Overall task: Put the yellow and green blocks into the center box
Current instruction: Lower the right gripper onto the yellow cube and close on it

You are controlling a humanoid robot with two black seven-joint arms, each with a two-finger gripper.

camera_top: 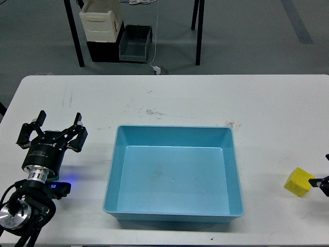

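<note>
No readable writing or brand marks on anything in view.

One light-blue tray (172,213), center of white table (205,98), nothing inside it. One yellow block (298,181) on the table, right of the tray, well apart from it. Green block not seen.

Left gripper (57,123): fingers spread wide, holding nothing, over the table left of the tray.

Right gripper (324,182): only a dark tip at the frame's right edge, touching or just beside the yellow block; cannot tell whether spread or pinching.

Beyond the table, on the floor: one cream bin (101,23), one dark grey bin (135,43).
</note>
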